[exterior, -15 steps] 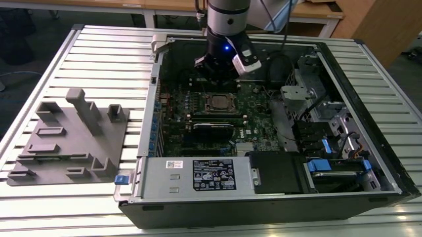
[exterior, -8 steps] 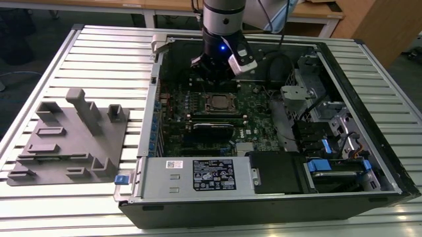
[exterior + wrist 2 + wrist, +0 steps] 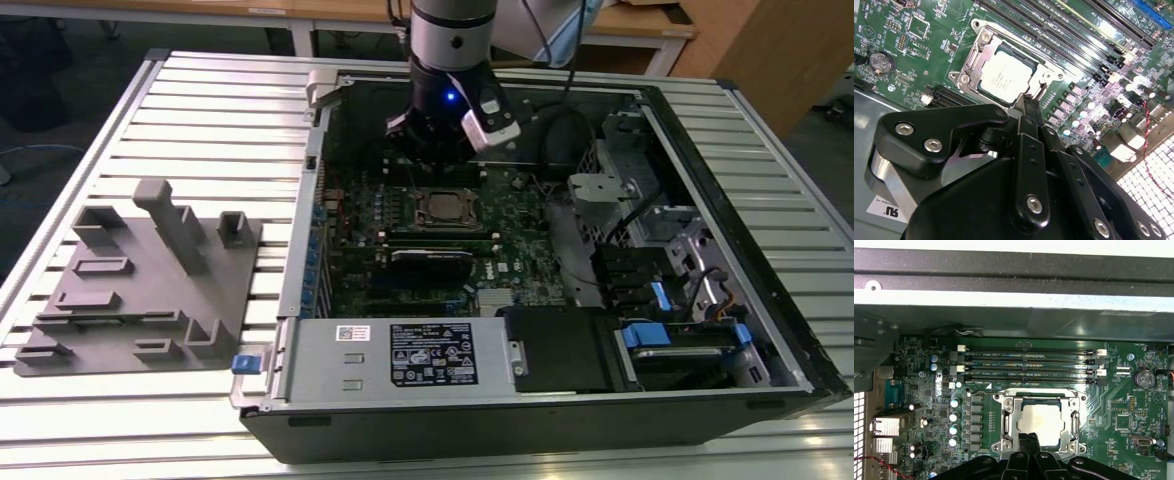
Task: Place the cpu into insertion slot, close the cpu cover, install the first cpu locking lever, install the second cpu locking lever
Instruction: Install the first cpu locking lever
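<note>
My pincer (image 3: pixel 1028 439), pinched narrow and empty, hovers beside the cpu cover (image 3: pixel 1010 422), which lies over the cpu (image 3: pixel 1041 421) in its insertion slot (image 3: pixel 1041 401). I judge the locking levers are the step in hand, needing a firm sideways push.

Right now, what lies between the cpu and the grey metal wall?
In the first wrist view, long black slots on the green board separate the cpu from the grey metal wall.
</note>
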`<state>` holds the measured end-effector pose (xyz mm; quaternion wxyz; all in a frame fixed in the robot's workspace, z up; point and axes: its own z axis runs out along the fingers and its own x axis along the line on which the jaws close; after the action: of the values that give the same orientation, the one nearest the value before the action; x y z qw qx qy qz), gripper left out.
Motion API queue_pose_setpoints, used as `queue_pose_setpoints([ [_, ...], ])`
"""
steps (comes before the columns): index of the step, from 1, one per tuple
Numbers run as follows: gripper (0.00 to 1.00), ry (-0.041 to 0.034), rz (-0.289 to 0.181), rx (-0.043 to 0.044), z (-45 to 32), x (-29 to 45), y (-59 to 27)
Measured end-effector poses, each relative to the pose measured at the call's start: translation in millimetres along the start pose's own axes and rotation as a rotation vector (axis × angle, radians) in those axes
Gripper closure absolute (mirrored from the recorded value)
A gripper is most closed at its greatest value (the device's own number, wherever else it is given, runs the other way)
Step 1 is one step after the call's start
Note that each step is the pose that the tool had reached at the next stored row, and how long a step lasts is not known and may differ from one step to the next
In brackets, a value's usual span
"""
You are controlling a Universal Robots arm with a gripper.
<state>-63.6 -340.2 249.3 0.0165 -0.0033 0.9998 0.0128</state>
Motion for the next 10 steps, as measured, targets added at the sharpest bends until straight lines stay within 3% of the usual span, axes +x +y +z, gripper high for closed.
queue_pose_setpoints([
  [7, 0.89, -0.0003, 0.000, -0.0004, -2.0, 0.2, 0.2],
  [10, 0.89, -0.0006, 0.000, -0.0002, -2.1, 5.9, 0.2],
])
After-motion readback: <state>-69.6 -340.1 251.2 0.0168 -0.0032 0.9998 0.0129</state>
